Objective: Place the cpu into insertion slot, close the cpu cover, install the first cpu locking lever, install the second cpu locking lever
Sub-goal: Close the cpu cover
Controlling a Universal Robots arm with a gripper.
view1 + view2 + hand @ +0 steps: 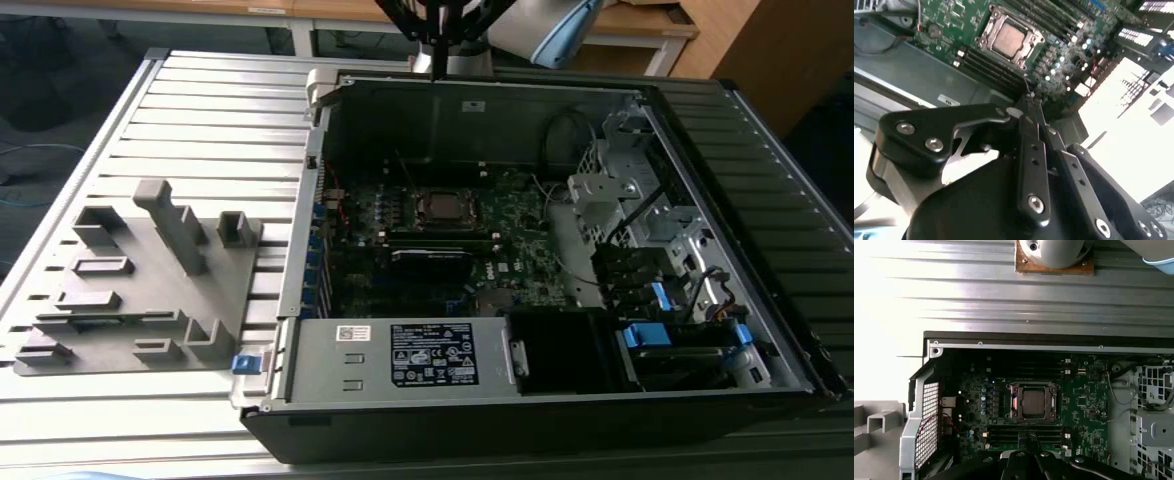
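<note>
I can't read any text from my station. A black label (431, 355) with pale print sits on the grey power supply box (320, 365), with a small white sticker (351, 333) just beside it. Another white sticker (470, 106) is on the computer case's (400, 125) inner wall. I can't make out their characters, nor any marking on the cpu (1033, 401).
</note>
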